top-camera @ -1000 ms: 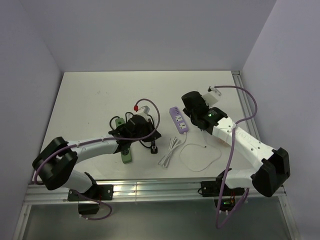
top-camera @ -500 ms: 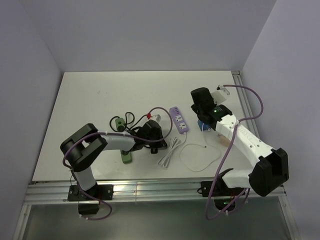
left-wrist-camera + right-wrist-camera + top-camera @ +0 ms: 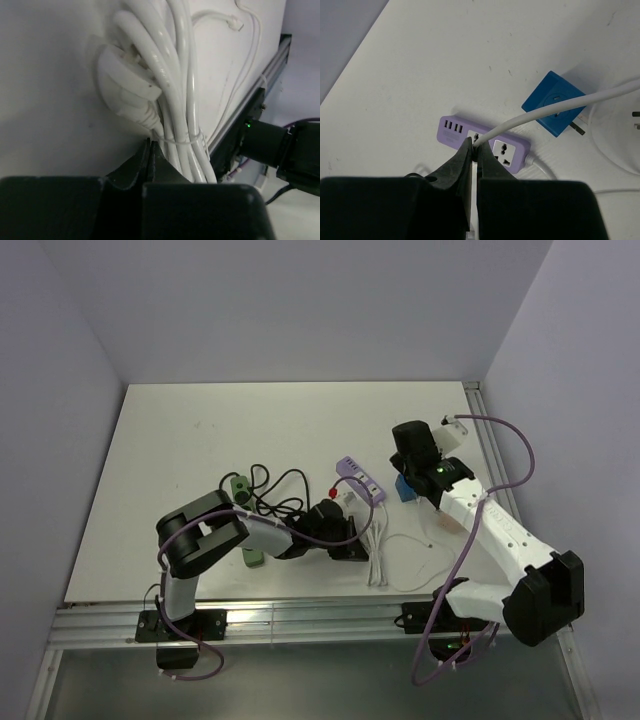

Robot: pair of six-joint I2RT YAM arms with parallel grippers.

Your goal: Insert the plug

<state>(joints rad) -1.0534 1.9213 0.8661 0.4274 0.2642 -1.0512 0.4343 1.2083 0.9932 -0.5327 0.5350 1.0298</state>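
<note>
Plug: the blue plug (image 3: pixel 554 104) lies loose on the surface (image 3: pixel 200 440), just beyond and to the right of the right hand's fingertips; one metal pin (image 3: pixel 577 129) pokes out sideways, so it is not in any socket.
Right hand: the right hand (image 3: pixel 474 145) has its fingers pressed together, and a white cord (image 3: pixel 520 121) seems pinched at the tips, running off across the plug's top face.
Left hand: the left hand (image 3: pixel 150 147) has its fingers closed tip to tip with nothing visible between them; it points at the cord bundle.
Green strip: the green strip (image 3: pixel 253 557) lies well to the left of the left hand, mostly hidden under that arm.
Purple strip: the purple strip (image 3: pixel 455 129) lies directly under and ahead of the right hand's tips, near the plug but apart from it.
Cord bundle: the tied white cord bundle (image 3: pixel 175 75) touches the left hand's right side.
Sockets: there are no bins or trays; on the purple strip, the one socket in plain sight has nothing in it.
Risk, wrong grip: the right hand looks to hold cord rather than plug, so lifting may drag the cord over the plug and knock it away.
Risk, snag: the cord over the plug could block a clean grasp.
Risk, tilt: with the pin sideways, the plug needs turning, or it will jam against the socket face.
</note>
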